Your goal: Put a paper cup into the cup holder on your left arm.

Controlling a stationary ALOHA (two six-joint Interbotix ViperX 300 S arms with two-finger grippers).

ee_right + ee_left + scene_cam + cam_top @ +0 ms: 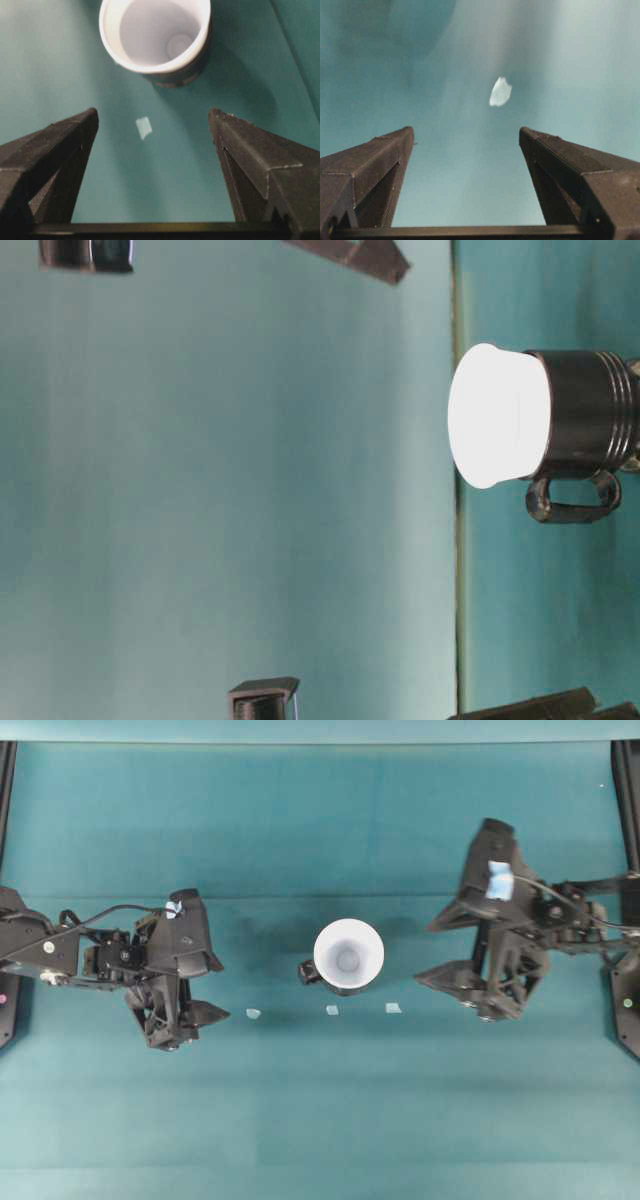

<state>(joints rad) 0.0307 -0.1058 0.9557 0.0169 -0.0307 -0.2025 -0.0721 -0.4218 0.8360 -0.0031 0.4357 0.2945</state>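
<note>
teal tabletop (320, 1120), three pale scraps (332, 1010)

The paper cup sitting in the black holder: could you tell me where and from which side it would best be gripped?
Grip the paper cup by its wide white upper wall, the band standing above the black cup holder. Come from above, probably with the open right gripper, jaws either side of the rim; the holder hides the lower wall.

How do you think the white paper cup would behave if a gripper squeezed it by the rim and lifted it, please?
The paper cup looks thin-walled, so a squeeze would probably dent it. It is empty, so likely very light. It sits in the black holder, with its upper part standing out; a straight pull should free it, though it might drag the holder along.
</note>
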